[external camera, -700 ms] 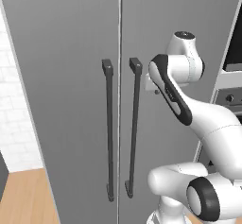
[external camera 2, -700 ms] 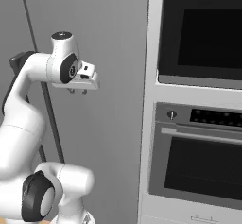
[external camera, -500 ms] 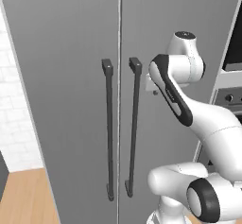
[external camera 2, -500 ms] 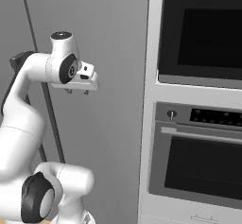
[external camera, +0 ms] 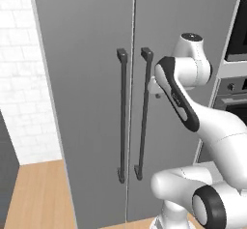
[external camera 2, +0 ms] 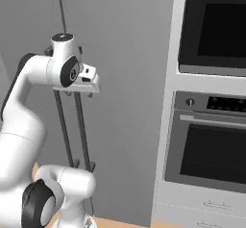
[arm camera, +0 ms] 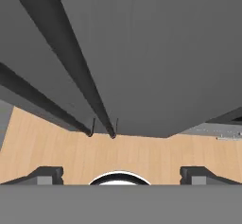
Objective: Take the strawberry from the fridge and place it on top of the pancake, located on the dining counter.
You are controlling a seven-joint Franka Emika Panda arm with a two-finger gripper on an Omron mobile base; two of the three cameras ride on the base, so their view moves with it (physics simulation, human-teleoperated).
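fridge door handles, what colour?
Dark, near black, against the matte grey fridge; the handles show best in the left base view.

Fridge (external camera: 91, 102): one, grey, both doors shut
Fridge doors: two, met at a centre seam
Bar handles (external camera: 122, 117): two, dark, set upright either side of the seam
Ovens (external camera 2: 211, 147): two, stacked in the wall column at the fridge's right edge
Oven drawers (external camera 2: 206, 205): two are seen below

Base views flanking fridge (external camera: 96, 102) closely
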